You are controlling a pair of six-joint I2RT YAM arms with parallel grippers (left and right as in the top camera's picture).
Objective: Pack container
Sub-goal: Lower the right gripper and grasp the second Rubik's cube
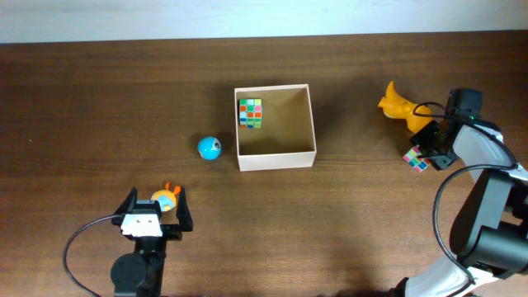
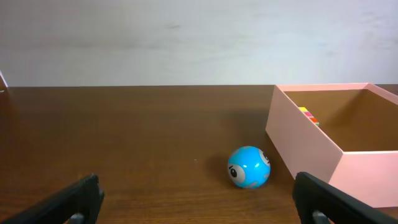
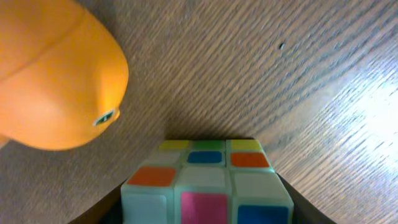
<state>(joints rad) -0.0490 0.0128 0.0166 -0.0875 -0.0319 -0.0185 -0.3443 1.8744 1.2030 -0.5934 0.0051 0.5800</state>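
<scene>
The container (image 1: pixel 276 157) is a shallow white-walled box with a tan floor at the table's middle, and it also shows at the right of the left wrist view (image 2: pixel 311 140). A colourful cube (image 1: pixel 250 113) lies in its far left corner. A blue ball with eyes (image 1: pixel 209 148) sits just left of the box and shows in the left wrist view too (image 2: pixel 249 167). My left gripper (image 1: pixel 157 208) is open, with a small orange and blue toy (image 1: pixel 166 199) on the table below it. My right gripper (image 1: pixel 425 153) is shut on a second small cube (image 3: pixel 208 186), next to an orange toy (image 1: pixel 398 105).
The orange toy (image 3: pixel 56 81) fills the upper left of the right wrist view, close to the held cube. The dark wooden table (image 1: pixel 346 231) ends at a pale wall at the back. Cables trail from both arms.
</scene>
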